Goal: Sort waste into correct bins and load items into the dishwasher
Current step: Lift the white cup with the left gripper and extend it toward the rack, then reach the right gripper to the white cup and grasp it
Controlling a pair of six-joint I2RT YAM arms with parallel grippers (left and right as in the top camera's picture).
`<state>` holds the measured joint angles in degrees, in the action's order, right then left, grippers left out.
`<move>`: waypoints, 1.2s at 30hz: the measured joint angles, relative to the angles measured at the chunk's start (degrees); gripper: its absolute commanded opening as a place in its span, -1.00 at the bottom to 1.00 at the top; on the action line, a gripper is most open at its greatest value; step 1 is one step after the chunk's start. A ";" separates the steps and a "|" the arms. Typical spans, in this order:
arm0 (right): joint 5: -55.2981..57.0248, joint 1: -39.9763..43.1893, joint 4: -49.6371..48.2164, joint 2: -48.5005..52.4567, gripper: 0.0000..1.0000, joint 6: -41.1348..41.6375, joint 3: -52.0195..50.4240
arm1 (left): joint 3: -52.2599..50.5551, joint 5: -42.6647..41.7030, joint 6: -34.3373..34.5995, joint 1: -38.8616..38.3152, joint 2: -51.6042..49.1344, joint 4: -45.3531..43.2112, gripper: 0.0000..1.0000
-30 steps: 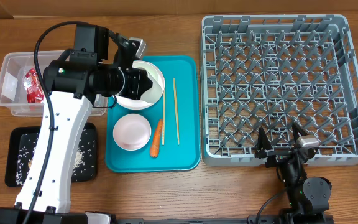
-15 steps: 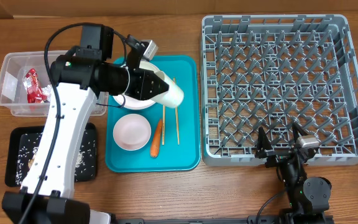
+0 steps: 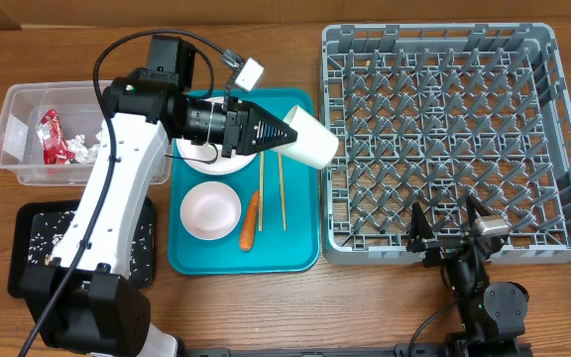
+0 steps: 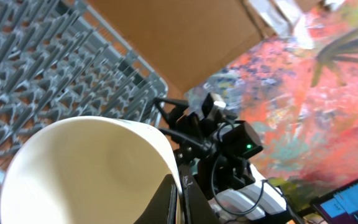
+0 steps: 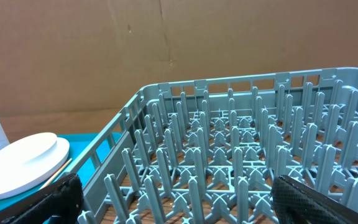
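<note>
One cup (image 3: 310, 139), clenched at the rim by L gripper (image 3: 287, 136), hangs tilted over tray (image 3: 300, 253) right edge, beside rack (image 3: 444, 129). R gripper (image 3: 451, 226) spread wide, empty, by rack's front wall.

Brown wooden table (image 3: 365, 297), plain cardboard panel (image 5: 166, 50) behind it, brightly painted pink and orange wall (image 4: 328, 81) beyond
</note>
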<state>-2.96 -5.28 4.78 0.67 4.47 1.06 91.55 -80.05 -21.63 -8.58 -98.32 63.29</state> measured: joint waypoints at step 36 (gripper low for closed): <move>-25.07 0.00 -1.55 0.46 1.00 15.69 5.84 | 0.00 -4.92 -2.99 0.07 -1.14 -0.13 -0.91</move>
<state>-28.03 -5.28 3.22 1.13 20.16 6.90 91.55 -84.97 -24.62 -8.51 -99.46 63.16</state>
